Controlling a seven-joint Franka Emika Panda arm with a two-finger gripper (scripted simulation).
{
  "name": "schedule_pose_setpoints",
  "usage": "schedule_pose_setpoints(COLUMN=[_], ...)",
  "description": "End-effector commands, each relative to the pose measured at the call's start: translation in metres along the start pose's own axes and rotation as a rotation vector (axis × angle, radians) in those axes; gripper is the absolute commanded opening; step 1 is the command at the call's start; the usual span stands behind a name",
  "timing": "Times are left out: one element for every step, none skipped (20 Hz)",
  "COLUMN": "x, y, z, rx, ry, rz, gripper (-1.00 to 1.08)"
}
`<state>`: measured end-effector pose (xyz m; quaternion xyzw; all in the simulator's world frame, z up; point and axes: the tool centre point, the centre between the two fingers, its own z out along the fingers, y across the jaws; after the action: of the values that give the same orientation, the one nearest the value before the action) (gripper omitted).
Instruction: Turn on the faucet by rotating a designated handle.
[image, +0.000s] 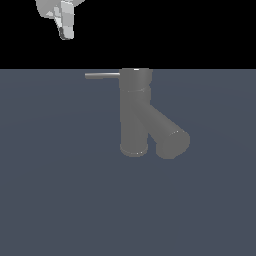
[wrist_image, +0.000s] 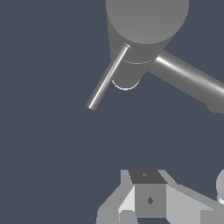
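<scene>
Grey faucet (image: 135, 112) upright mid-floor, spout slanting toward ext. view's right. Thin handle (image: 102, 75) juts sideways from cap, free end exposed for pushing. Gripper (image: 65, 31) high above, well apart; open/closed: cannot tell.

A flat, plain slate-blue floor (image: 60, 200) carries everything here. Standing directly on it is the faucet (image: 135, 115), a dull grey upright cylinder with its round base planted on the surface and a thick spout slanting down toward the exterior view's right.
</scene>
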<state>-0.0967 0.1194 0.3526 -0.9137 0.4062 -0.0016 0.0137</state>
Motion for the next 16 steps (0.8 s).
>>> schedule_pose_setpoints(x=[0.007, 0.009, 0.012, 0.015, 0.018, 0.022, 0.025, 0.028, 0.032, 0.035, 0.039, 0.043, 0.047, 0.05, 0.054, 0.058], y=[-0.01, -0.014, -0.018, -0.022, -0.025, -0.029, -0.032, -0.036, -0.039, -0.042, -0.046, -0.049, -0.052, -0.055, -0.057, -0.06], z=[0.009, 0.012, 0.015, 0.019, 0.022, 0.026, 0.029, 0.032, 0.036, 0.039, 0.042, 0.046, 0.049, 0.053, 0.056, 0.059], rx=[-0.001, -0.002, -0.002, -0.003, -0.004, -0.005, -0.006, -0.006, -0.007, -0.008, -0.009, -0.01, -0.011, -0.012, -0.013, -0.015], ry=[0.001, 0.001, 0.002, 0.002, 0.003, 0.003, 0.004, 0.004, 0.005, 0.005, 0.006, 0.007, 0.008, 0.008, 0.009, 0.01], rz=[0.054, 0.075, 0.095, 0.116, 0.137, 0.158, 0.179, 0.199, 0.22, 0.241, 0.262, 0.284, 0.305, 0.325, 0.345, 0.364], gripper=[-1.0, -1.0, -1.0, -1.0, -1.0, -1.0, -1.0, -1.0, -1.0, -1.0, -1.0, -1.0, -1.0, -1.0, -1.0, -1.0])
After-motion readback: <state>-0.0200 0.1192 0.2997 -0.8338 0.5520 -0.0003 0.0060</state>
